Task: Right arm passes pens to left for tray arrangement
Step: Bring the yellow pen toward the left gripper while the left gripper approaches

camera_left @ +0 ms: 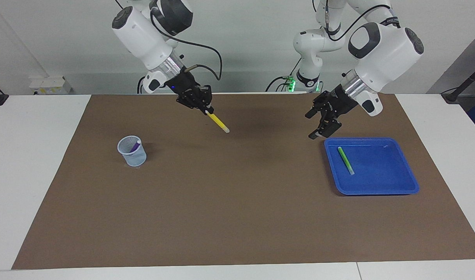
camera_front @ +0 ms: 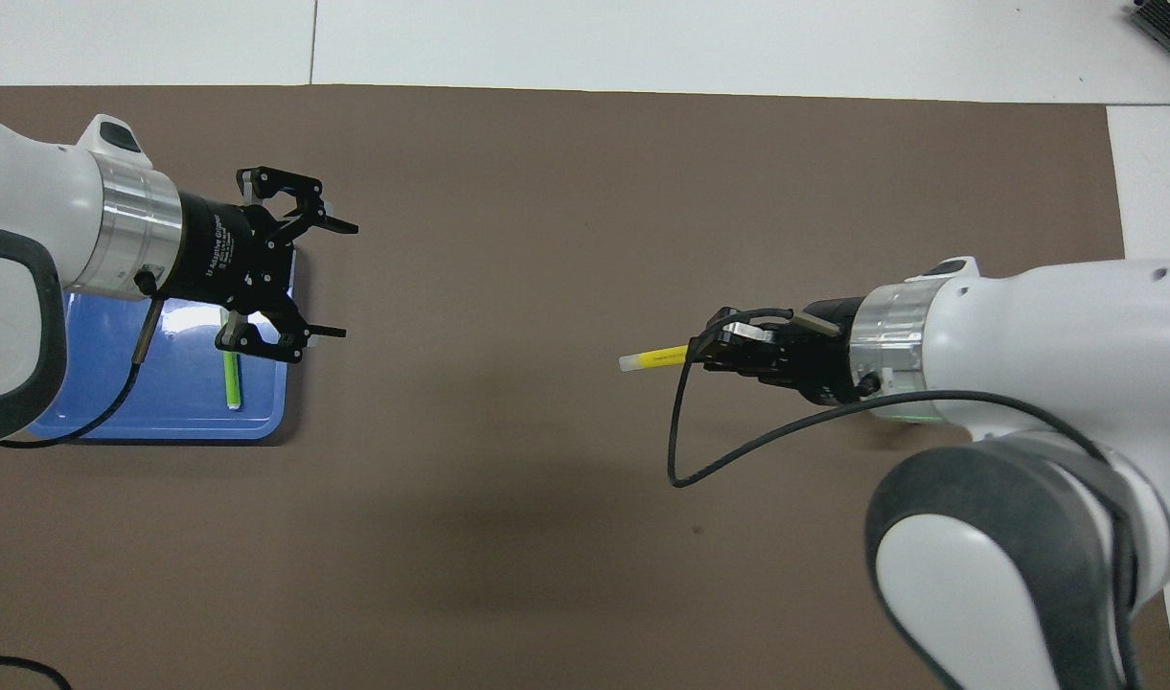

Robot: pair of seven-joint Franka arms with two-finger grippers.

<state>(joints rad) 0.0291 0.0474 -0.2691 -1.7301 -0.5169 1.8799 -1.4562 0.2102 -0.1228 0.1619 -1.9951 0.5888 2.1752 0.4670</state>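
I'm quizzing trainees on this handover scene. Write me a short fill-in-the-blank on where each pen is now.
1. The right gripper is shut on the ____ pen.
2. The green pen lies in the blue ____.
3. The purple pen stands in the pale ____.
4. The left gripper, beside the tray, has its jaws ____.

Missing words: yellow; tray; cup; open
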